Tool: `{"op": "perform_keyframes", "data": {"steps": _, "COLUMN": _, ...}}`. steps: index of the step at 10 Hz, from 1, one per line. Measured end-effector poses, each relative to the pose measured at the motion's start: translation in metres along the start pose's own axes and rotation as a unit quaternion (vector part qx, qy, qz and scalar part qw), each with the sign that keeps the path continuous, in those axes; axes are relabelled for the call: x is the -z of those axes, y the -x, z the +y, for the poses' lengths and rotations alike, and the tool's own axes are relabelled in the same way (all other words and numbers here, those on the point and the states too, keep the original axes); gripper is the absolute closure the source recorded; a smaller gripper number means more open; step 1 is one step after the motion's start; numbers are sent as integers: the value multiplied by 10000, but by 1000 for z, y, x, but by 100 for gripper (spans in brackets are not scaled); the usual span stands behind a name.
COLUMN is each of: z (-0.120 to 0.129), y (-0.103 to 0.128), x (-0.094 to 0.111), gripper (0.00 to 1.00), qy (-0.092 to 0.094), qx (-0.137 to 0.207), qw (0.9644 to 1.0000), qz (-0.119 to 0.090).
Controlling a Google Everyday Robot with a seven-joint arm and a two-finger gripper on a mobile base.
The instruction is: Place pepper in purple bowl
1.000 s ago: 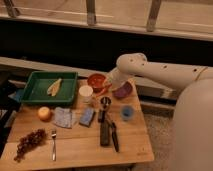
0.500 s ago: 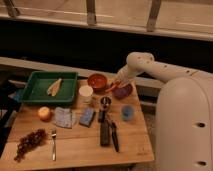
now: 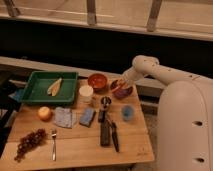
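Note:
The purple bowl (image 3: 123,91) stands on the wooden table (image 3: 75,150), at its back right, beside the orange-red bowl (image 3: 97,80). My gripper (image 3: 119,84) hangs at the end of the white arm (image 3: 145,66), right over the purple bowl's left rim. A slim red-orange streak, the pepper (image 3: 115,85), shows at that rim just under the gripper. I cannot tell whether it is held or lies in the bowl.
A green tray (image 3: 37,92) with a pale item sits at the back left. On the table are a white cup (image 3: 86,92), blue cup (image 3: 128,112), round fruit (image 3: 45,113), grapes (image 3: 29,142), fork (image 3: 53,145), cloth (image 3: 64,117), blue sponge (image 3: 87,116) and dark tools (image 3: 106,131).
The arm has swung a little to the right, from near the orange-red bowl to over the purple bowl. My white body now fills more of the right side.

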Motion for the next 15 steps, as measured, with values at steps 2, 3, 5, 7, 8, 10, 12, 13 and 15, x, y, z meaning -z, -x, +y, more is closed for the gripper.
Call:
{"op": "perform_keyframes", "data": {"steps": 2, "z": -2, "y": 1, "x": 1, "gripper": 64, "qy": -4, "qx": -9, "qw": 10000, "qz": -11}}
{"op": "perform_keyframes", "data": {"steps": 3, "z": 0, "y": -1, "x": -1, "gripper": 57, "qy": -7, "qx": 14, "qw": 10000, "qz": -9}}
{"op": "perform_keyframes", "data": {"steps": 5, "z": -5, "y": 3, "x": -1, "gripper": 39, "qy": -78, "qx": 43, "qw": 9999, "qz": -55}}
{"op": "perform_keyframes", "data": {"steps": 7, "z": -9, "y": 9, "x": -2, "gripper": 21, "qy": -181, "qx": -25, "qw": 9998, "qz": -111}}
{"op": "perform_keyframes", "data": {"steps": 8, "z": -12, "y": 12, "x": -1, "gripper": 20, "qy": -183, "qx": -69, "qw": 9997, "qz": -141}}
{"op": "perform_keyframes", "data": {"steps": 10, "z": -15, "y": 15, "x": 2, "gripper": 20, "qy": -149, "qx": -114, "qw": 9997, "qz": -165}}
{"op": "perform_keyframes", "data": {"steps": 12, "z": -13, "y": 13, "x": 1, "gripper": 20, "qy": -149, "qx": -98, "qw": 9997, "qz": -155}}
{"op": "perform_keyframes", "data": {"steps": 13, "z": -13, "y": 14, "x": 1, "gripper": 20, "qy": -149, "qx": -100, "qw": 9997, "qz": -158}}
{"op": "perform_keyframes", "data": {"steps": 15, "z": -13, "y": 14, "x": 1, "gripper": 20, "qy": -149, "qx": -102, "qw": 9997, "qz": -157}}
